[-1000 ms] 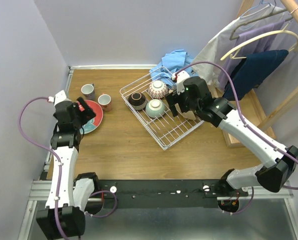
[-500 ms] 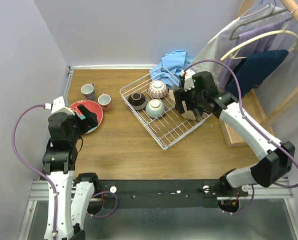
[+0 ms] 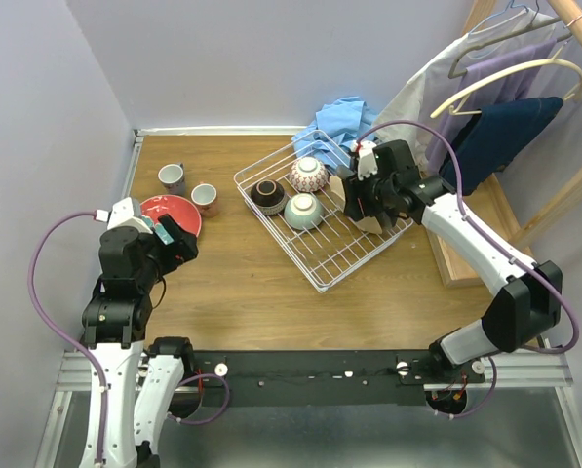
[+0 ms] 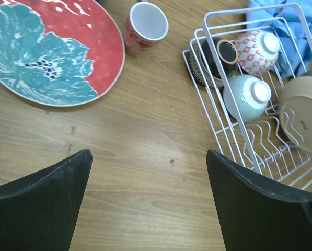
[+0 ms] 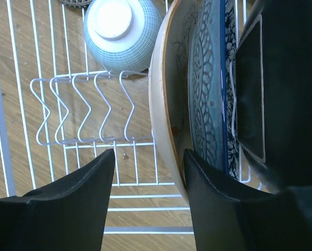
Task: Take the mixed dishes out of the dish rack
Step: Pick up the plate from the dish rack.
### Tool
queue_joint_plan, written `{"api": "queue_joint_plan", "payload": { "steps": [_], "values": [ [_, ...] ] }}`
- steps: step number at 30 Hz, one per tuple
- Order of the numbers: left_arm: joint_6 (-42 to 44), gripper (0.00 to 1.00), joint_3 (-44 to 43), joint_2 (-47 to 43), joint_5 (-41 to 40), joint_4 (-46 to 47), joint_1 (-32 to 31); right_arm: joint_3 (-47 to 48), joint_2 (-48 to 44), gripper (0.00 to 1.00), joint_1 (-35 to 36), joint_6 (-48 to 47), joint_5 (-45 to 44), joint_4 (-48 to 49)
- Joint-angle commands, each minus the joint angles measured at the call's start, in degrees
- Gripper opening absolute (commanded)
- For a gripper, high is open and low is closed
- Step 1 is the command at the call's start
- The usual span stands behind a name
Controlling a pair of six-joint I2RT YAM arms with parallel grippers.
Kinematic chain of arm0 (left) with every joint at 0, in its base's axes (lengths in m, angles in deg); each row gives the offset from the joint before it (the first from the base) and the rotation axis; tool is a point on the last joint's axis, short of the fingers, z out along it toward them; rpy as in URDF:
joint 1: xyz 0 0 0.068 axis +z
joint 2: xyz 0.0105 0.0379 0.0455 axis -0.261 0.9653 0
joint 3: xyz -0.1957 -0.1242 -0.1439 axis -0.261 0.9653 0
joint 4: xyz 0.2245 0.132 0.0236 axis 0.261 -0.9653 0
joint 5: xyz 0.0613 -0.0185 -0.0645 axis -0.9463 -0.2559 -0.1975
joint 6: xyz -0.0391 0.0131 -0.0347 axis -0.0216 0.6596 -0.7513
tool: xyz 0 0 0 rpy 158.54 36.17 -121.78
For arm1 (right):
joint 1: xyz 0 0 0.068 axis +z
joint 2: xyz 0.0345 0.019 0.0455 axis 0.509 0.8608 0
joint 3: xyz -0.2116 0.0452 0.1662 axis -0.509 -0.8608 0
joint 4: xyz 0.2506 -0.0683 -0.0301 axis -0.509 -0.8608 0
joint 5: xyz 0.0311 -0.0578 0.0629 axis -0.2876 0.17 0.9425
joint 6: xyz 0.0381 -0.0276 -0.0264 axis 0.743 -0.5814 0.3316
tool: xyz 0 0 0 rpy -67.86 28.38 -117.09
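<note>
Over the dish rack (image 3: pixel 315 261), right claw (image 5: pixel 150 152) hangs beside upright plates (image 5: pixel 208 104).

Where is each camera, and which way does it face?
Top external: above, behind the robot, looking down at the table; both arms show.
Left wrist: looks down at the red plate and dish rack; left hand at bottom.
Right wrist: looks down into the rack; right hand straddles a cream plate.
Shared: the pale green bowl, in all three.
</note>
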Motion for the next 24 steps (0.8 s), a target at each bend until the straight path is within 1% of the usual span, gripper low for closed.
{"api": "queue_joint_plan", "payload": {
  "steps": [1, 9, 12, 13, 15, 16, 18, 19, 21, 22, 24],
  "values": [
    [0.05, 0.99, 0.09, -1.49, 1.88, -1.35, -2.64, -0.97, 1.78, 0.57, -1.69, -1.79, 3.79, 2.48],
    [-0.56, 0.99, 1.06, -3.51, 3.38, -1.97, -4.58, -0.88, 4.85, 0.49, -3.01, -4.34, 9.07, 3.97],
    [-0.56, 0.99, 1.41, -3.42, 4.34, -1.71, -5.19, -0.71, 5.82, 0.43, -3.27, -5.22, 11.10, 4.06],
    [-0.74, 0.99, 1.41, -3.42, 4.52, -1.62, -5.28, -0.53, 6.00, 0.39, -3.45, -5.49, 11.45, 3.97],
    [-0.83, 0.99, 1.23, -3.25, 5.22, -1.44, -5.72, -0.18, 6.26, 0.35, -3.71, -6.28, 12.33, 3.54],
    [-0.83, 0.99, 1.14, -3.07, 5.31, -1.36, -5.72, 0.08, 6.44, 0.30, -3.71, -6.63, 12.51, 3.27],
    [-0.91, 0.99, 0.79, -2.89, 5.75, -1.27, -6.33, 0.70, 6.44, 0.24, -3.98, -7.42, 13.21, 2.57],
    [-0.91, 0.99, 0.71, -2.81, 5.75, -1.18, -6.42, 0.96, 6.35, 0.17, -4.06, -7.68, 13.47, 2.31],
    [-0.83, 0.99, 0.44, -2.54, 5.93, -1.18, -6.69, 1.66, 6.09, 0.12, -4.24, -8.39, 14.18, 1.69],
    [-0.91, 0.99, 0.44, -2.37, 6.01, -1.09, -6.86, 2.01, 6.00, 0.07, -4.33, -8.56, 14.26, 1.51],
    [-1.00, 0.99, 0.27, -2.19, 6.19, -1.00, -7.13, 3.33, 5.91, 0.04, -4.50, -9.27, 15.05, 0.29]
  ]
}}
